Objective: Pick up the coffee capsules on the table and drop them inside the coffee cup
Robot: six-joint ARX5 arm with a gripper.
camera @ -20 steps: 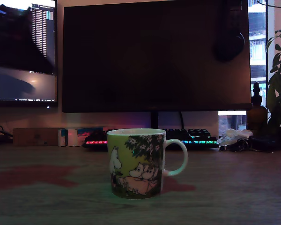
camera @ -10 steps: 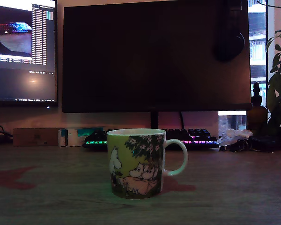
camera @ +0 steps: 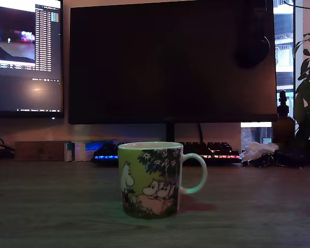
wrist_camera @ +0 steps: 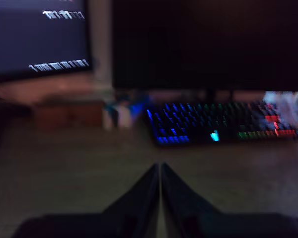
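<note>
Blurred keyboard [wrist_camera: 223,124] and pincer [wrist_camera: 160,166]

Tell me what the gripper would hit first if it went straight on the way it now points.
Judging by the blurred wrist view, the gripper, fingers together, points across the table toward the lit keyboard; the dark monitor above it looks first in line, though depth is unclear.

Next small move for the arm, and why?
Probably open the jaws and sweep the wrist to find a capsule: the gripper looks shut on nothing, aimed at the monitor, and no capsule shows on the table around the coffee cup.
</note>
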